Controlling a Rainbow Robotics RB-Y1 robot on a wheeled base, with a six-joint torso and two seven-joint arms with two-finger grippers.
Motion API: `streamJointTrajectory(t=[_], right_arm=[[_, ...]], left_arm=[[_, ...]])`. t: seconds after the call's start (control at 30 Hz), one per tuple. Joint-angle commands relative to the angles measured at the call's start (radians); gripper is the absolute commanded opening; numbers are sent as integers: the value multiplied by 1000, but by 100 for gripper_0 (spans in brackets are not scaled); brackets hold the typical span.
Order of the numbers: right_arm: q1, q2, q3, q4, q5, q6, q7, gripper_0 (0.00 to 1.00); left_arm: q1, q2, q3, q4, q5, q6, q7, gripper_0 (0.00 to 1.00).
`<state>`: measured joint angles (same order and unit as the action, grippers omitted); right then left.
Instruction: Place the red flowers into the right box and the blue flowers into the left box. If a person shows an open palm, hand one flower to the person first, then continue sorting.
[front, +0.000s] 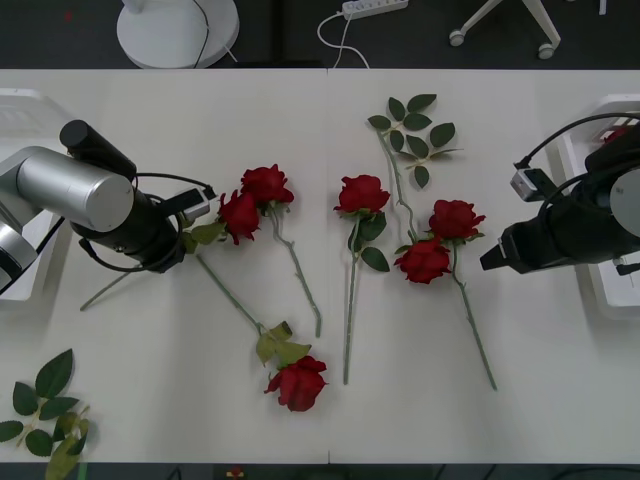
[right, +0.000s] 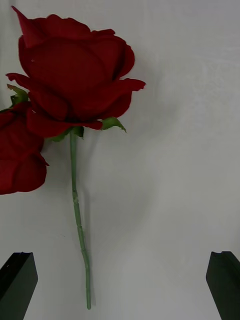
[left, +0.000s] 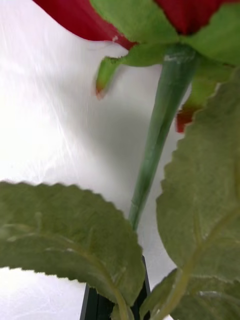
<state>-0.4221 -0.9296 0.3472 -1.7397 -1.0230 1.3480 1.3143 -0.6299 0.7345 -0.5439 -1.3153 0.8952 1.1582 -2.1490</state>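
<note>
Six red flowers (front: 362, 194) lie on the white table (front: 150, 400); both arms are low over it.
The left gripper (front: 188, 240) is at the stem of the leftmost rose (front: 239, 216), its fingers closed narrow on that stem; the right gripper (front: 490, 260) has its fingers wide apart, near the rose (right: 75, 75) on the right; the left box (front: 15, 110) and the right box (front: 600, 200) sit at the table's two ends.

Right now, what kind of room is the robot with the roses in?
Probably a lab or office. A big white table stands on a dark floor, and behind it are a power strip and the wheeled legs of a chair.
</note>
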Motion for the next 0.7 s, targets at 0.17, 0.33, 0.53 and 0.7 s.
streamJointTrajectory(t=[0.17,0.33,0.53,0.7], right_arm=[[-69,121,47,77,54,-49,-43,100],[-81,132,92,127,89,-101,-44,100],[-93,156,145,186,184,-141,-44,100],[-93,195,148,215,235,-141,-44,100]], left_arm=[[-25,111,177,-199,295,-5,-32,0],[-28,137,225,-219,596,-78,-32,0],[-30,120,234,-282,785,-172,-20,0],[-39,51,234,-298,898,-242,-12,0]])
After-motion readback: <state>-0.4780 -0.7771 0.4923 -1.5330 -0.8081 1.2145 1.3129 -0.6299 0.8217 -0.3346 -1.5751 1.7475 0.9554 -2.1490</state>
